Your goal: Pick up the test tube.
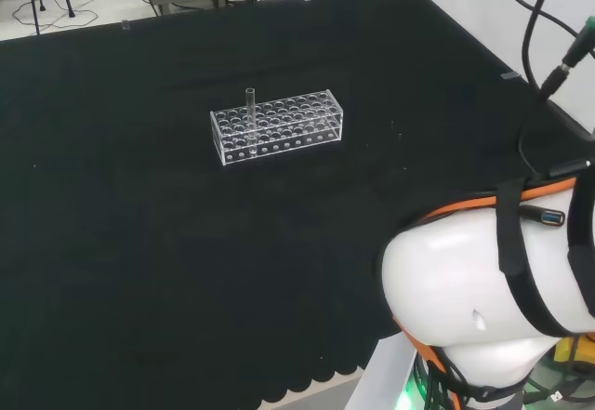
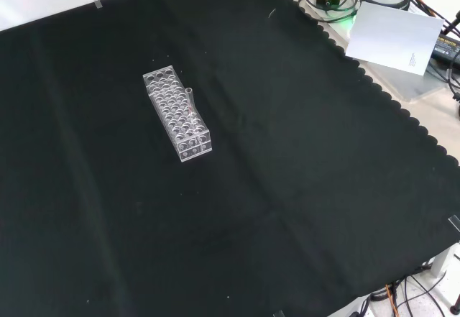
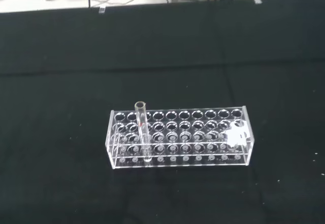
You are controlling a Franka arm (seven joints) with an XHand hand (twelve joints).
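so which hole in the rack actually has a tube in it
Just one: the test tube stands upright in a hole near one end of the clear rack, the left end in the head view, in the row along the rack's near edge there. The other holes look empty.

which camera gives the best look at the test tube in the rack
The wrist view: the test tube stands upright, close and large, in a near-row hole toward one end of the clear rack. In the head view the tube is small, poking above the rack. In the front view it is faint against the rack's side.

A clear, glossy test tube point(image 3: 142, 130) stands in a clear plastic rack point(image 3: 203, 148) on matt black cloth point(image 3: 61, 71).
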